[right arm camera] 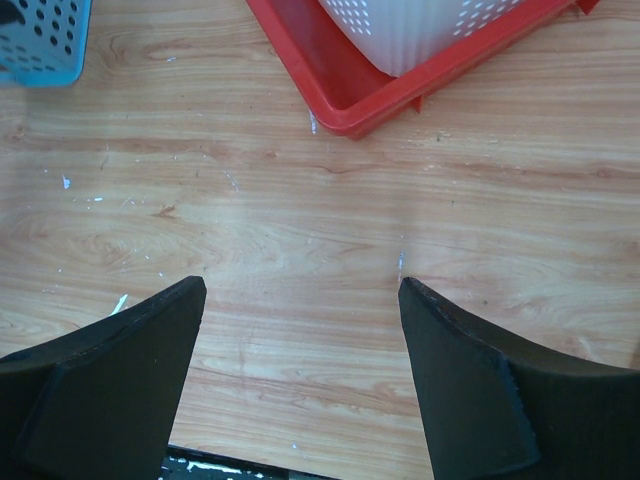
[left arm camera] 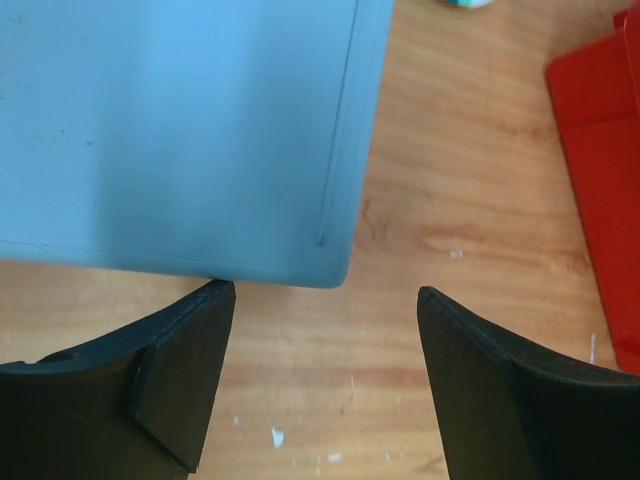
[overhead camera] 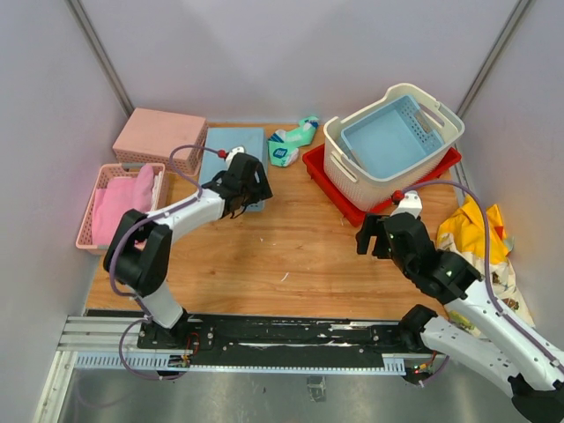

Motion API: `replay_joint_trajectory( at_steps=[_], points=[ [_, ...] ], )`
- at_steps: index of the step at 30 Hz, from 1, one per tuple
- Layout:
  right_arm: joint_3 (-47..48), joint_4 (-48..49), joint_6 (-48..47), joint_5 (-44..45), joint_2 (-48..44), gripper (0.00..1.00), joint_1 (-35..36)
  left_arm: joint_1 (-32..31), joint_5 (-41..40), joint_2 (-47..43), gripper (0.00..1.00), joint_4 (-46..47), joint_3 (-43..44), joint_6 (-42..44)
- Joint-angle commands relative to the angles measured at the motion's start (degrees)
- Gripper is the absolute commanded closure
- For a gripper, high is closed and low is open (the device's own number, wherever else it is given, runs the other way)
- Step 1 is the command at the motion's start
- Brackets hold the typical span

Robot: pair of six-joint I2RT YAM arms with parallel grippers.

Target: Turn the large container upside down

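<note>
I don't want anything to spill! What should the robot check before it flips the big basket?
1. Large container empty: not ok, a blue basket sits inside.
2. Container upright in the red tray: ok.
3. Right claw open: ok.
4. Right claw at the container: not ok, over the table, short of the tray.
5. Left claw empty: ok, open near an upturned blue basket.

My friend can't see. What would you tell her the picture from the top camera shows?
The large container, a cream basket, stands right side up on a red tray at the far right of a wooden table, a light blue basket inside it. The left gripper and right gripper hover open and empty over the table.
</note>
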Motion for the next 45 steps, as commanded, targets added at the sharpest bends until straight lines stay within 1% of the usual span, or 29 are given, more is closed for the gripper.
replay_joint_trajectory(
  at_steps=[1,4,8,11,14,15,17,20,23,25,28,33,36,40,45],
  points=[
    [0.6,-3.2,0.8,3.1,-2.2,0.19,-0.6,1.4,0.6,6.2,0.21,2.1,7.3,8.5],
    [0.8,-3.9,0.7,4.2,-2.6,0.19,-0.6,1.8,0.4,9.2,0.20,0.8,10.7,10.8],
    [1.3,-5.2,0.8,5.1,-3.1,0.19,-0.6,2.7,0.9,8.4,0.18,0.5,11.4,11.7],
    [1.1,-5.2,0.7,5.4,-3.5,0.19,-0.6,3.1,0.0,8.3,0.18,-1.9,13.2,12.9],
    [1.3,-5.1,0.7,5.4,-3.2,0.19,-0.6,4.6,1.5,9.3,0.18,-4.2,14.5,13.7],
    [1.4,-5.2,0.6,5.4,-3.2,0.19,-0.6,5.3,2.5,9.5,0.18,-6.2,14.8,13.6],
    [1.7,-5.7,0.6,5.6,-3.5,0.20,-0.6,5.9,3.4,8.3,0.18,-7.1,12.3,12.8],
    [1.2,-6.3,1.2,6.7,-5.1,0.20,-0.6,5.9,5.6,3.3,0.17,-3.5,5.1,11.9],
    [0.2,-5.1,0.7,6.7,-5.4,0.20,-0.6,5.9,3.3,-0.7,0.12,-4.0,1.3,11.0],
    [0.5,-5.1,0.6,6.2,-4.6,0.20,-0.6,5.9,2.8,-3.4,0.09,-2.5,-1.5,11.3],
    [0.5,-4.8,1.0,6.1,-3.9,0.20,-0.6,6.1,0.9,-4.2,0.08,-1.4,-3.0,12.6],
    [0.5,-4.5,1.1,4.9,-3.7,0.20,-0.6,7.8,-2.8,1.6,0.10,-1.2,1.7,16.9],
    [1.0,-6.3,1.3,5.5,-5.0,0.21,-0.6,8.7,-1.7,5.6,0.11,-0.1,6.0,20.4],
    [1.2,-8.6,0.9,7.7,-7.9,0.20,-0.6,8.7,3.0,10.2,0.08,0.3,12.9,22.9],
    [3.7,-11.8,-0.8,10.5,-9.7,0.20,-0.5,8.7,3.5,15.0,0.07,-2.3,21.0,26.1]
  ],
)
